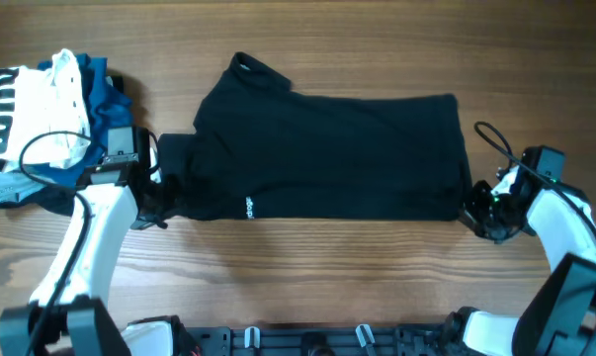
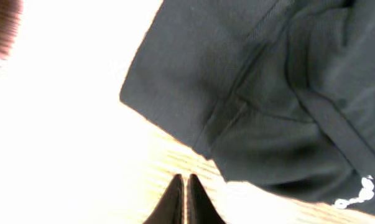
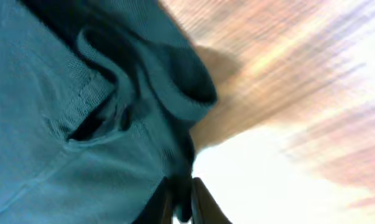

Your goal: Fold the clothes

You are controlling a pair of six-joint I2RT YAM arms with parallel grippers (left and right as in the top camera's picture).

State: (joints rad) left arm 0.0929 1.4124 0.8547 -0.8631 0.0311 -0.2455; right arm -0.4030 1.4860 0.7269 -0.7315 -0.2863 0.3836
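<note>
Overhead: straight down, whole table (image 1: 307, 267). Wrist views: close, sharing shirt (image 1: 347, 158) with overhead.

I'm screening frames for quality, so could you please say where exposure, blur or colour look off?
Overhead: evenly lit and sharp, the black soft-fabric collared shirt clear on the wooden table. Left wrist: table blown out to white. Right wrist: shirt tinted teal, table streaked with blur.

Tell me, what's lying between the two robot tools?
The black shirt lies folded in half between the left tool and the right tool. The overhead view shows it.
</note>
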